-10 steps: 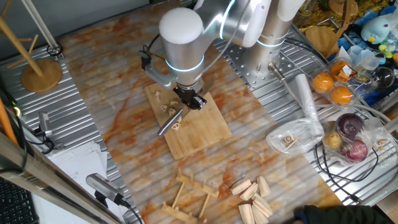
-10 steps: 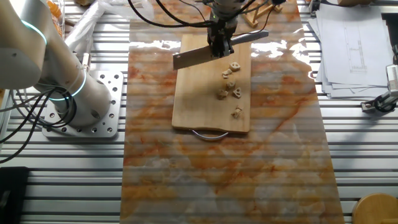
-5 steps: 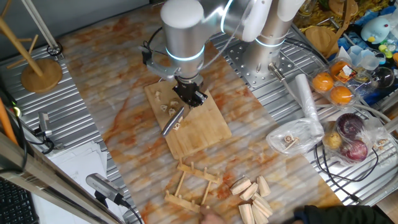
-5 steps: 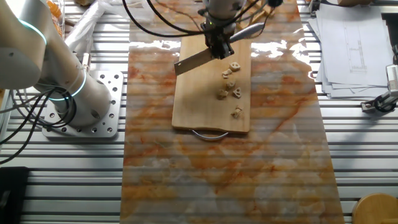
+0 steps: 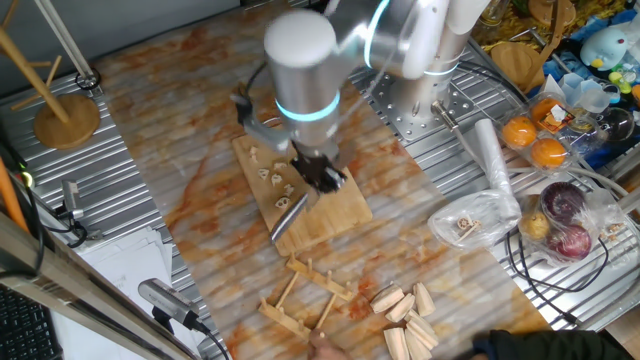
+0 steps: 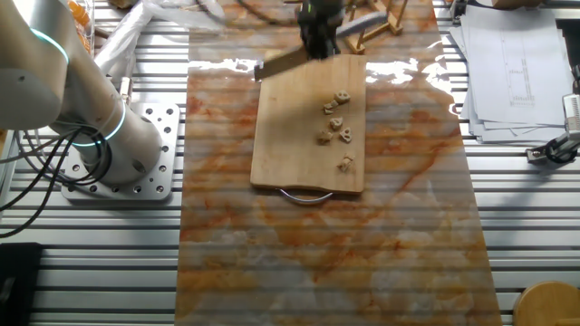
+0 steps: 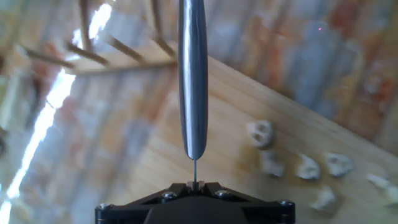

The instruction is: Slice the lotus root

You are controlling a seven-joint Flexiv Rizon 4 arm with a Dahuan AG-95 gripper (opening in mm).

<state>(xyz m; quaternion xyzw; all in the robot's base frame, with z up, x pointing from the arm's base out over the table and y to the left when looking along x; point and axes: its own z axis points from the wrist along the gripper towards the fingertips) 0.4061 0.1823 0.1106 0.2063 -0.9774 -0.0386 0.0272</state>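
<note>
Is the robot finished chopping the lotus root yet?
Looks nearly done. Several small lotus root pieces lie cut on the wooden board. The gripper holds the knife at the board's far edge, away from the pieces. No uncut chunk shows, so little seems left.

The cutting board point(image 6: 304, 136) lies on the table point(image 6: 399, 235), with its handle end toward the near edge in the other fixed view. The lotus root slices point(image 6: 336, 122) lie in a loose cluster on the right half of the board, running from the middle toward the handle end. The knife point(image 6: 285, 62) hangs over the board's far left corner, its blade extending left past the board edge. It sits in the gripper point(image 6: 319, 32), above the board's far edge. The wooden rack point(image 5: 300, 300) lies on the table beyond that edge. The wedge blocks point(image 5: 408, 318) lie beside the rack. In the hand view, the slices point(image 7: 298, 165) lie right of the knife point(image 7: 193, 74).
</note>
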